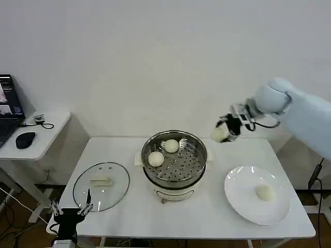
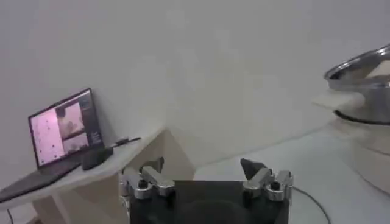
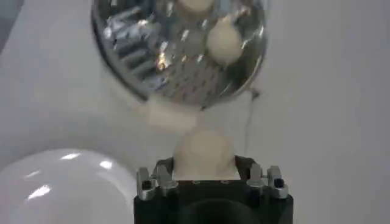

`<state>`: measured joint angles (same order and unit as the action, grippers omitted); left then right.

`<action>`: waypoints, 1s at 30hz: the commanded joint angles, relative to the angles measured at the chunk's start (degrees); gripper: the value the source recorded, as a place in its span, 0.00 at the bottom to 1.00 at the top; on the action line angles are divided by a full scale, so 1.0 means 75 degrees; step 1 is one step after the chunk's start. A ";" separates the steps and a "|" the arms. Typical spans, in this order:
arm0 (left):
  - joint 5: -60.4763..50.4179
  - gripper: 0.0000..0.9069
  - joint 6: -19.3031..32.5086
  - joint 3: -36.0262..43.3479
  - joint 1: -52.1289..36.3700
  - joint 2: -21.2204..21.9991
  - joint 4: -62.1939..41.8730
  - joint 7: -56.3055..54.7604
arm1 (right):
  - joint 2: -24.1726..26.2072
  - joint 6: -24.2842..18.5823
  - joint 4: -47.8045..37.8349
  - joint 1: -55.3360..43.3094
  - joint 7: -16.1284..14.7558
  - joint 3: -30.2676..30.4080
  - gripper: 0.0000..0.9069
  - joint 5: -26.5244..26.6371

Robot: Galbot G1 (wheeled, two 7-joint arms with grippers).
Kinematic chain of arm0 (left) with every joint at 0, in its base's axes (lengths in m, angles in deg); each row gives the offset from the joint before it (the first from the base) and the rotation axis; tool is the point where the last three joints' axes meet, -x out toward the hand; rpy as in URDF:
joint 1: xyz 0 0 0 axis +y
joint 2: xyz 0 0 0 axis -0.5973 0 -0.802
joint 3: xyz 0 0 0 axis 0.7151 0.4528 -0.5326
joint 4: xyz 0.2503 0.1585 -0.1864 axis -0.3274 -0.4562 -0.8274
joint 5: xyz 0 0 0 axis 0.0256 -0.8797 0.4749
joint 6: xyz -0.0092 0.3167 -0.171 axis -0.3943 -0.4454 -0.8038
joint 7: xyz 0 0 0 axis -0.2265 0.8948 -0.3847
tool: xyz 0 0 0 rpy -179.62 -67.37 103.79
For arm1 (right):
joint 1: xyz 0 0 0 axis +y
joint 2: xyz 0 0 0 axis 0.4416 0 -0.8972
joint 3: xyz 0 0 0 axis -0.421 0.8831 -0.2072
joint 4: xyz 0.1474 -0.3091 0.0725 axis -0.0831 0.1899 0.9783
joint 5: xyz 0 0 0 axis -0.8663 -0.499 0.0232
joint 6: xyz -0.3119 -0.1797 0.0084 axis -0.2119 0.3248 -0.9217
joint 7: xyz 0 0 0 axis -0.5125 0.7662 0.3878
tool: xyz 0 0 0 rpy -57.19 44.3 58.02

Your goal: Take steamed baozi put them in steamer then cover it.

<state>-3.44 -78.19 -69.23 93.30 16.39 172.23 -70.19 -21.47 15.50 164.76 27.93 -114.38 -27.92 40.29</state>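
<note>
The shiny round steamer (image 1: 193,164) stands mid-table on its white base, with two cream-white baozi (image 1: 155,158) (image 1: 171,145) on its perforated floor; in the right wrist view the steamer (image 3: 140,61) lies ahead with a baozi (image 3: 223,41) inside. My right gripper (image 1: 225,130) hovers in the air right of the steamer, shut on a third baozi (image 3: 204,155). One more baozi (image 1: 265,192) rests on the white plate (image 1: 243,199). The glass cover (image 1: 101,185) with its white handle lies flat at the table's left. My left gripper (image 1: 71,208) waits open at the table's front left corner, holding nothing.
A side desk (image 1: 49,126) at the left carries a laptop (image 1: 8,111), a mouse (image 1: 25,139) and a cable. In the left wrist view the steamer's rim (image 2: 359,67) shows far off. A power cord trails from the steamer's base toward the back wall.
</note>
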 commanded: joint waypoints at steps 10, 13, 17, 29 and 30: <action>0.0051 1.00 -0.0002 -0.0286 0.0072 0.0080 0.0020 0.0000 | -0.2507 -0.0708 -0.0532 0.0407 -0.0156 0.0891 0.77 -0.0486; 0.0049 1.00 -0.0003 -0.0294 0.0084 0.0100 0.0013 -0.0001 | -0.2486 -0.0983 -0.0444 0.0571 -0.0289 0.0977 0.77 -0.0662; 0.0048 1.00 0.0004 -0.0301 0.0083 0.0128 -0.0030 -0.0002 | -0.2406 -0.1139 -0.0285 0.0717 -0.0372 0.1059 0.77 -0.0856; 0.0069 1.00 0.0016 -0.0321 0.0079 0.0143 -0.0055 -0.0003 | -0.2206 -0.1509 0.0046 0.0867 -0.0592 0.1194 0.77 -0.0973; 0.0072 1.00 0.0015 -0.0318 0.0074 0.0144 -0.0056 -0.0005 | -0.2196 -0.1529 0.0037 0.0870 -0.0605 0.1195 0.77 -0.0995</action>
<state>-2.94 -78.13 -71.54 93.89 17.50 171.95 -70.20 -37.06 5.67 164.12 33.69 -118.32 -19.60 33.75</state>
